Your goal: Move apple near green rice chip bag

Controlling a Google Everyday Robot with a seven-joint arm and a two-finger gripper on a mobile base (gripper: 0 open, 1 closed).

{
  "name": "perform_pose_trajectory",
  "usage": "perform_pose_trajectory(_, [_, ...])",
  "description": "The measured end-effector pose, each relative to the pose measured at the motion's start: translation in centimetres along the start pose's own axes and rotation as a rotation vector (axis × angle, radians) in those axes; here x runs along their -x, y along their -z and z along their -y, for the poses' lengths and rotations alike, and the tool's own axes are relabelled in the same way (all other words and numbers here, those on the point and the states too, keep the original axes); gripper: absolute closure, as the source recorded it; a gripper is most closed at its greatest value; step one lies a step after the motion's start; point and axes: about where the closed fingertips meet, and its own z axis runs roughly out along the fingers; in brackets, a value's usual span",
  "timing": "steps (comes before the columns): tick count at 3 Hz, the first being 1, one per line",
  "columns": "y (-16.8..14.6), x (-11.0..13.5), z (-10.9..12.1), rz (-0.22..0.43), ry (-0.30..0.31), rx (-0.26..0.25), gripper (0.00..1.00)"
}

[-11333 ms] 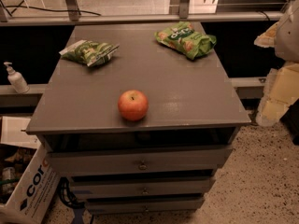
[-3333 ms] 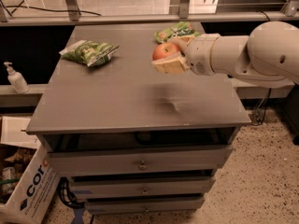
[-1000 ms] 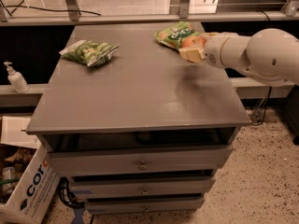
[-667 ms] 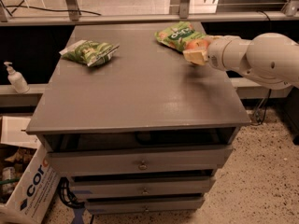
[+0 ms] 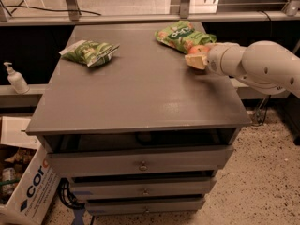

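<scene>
Gripping apple (image 5: 200,49), pincer (image 5: 196,60) beside green rice chip bag (image 5: 179,35), darker bag (image 5: 89,52) well apart

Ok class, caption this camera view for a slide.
The gripper holds the apple beside the green rice chip bag on top of the grey drawer cabinet.

Apple (image 5: 200,49) moved from front of worktop (image 5: 136,97) to back right
The apple, earlier alone at the front middle, is now clasped in the gripper (image 5: 197,58) just beside the near right corner of the green rice chip bag (image 5: 178,34); the arm (image 5: 253,64), first parked off the right side, now reaches in over the right edge, lower and farther back than three seconds ago
</scene>
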Motion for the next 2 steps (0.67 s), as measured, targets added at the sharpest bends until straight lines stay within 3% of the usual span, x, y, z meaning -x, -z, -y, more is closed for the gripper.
perform_pose_trajectory(1, [-0.63, -0.71, -0.31, -0.009, -0.034, 0.012, 0.84])
perform_pose_trajectory(2, [-0.71, -0.92, -0.34, -0.013, -0.047, 0.014, 0.6])
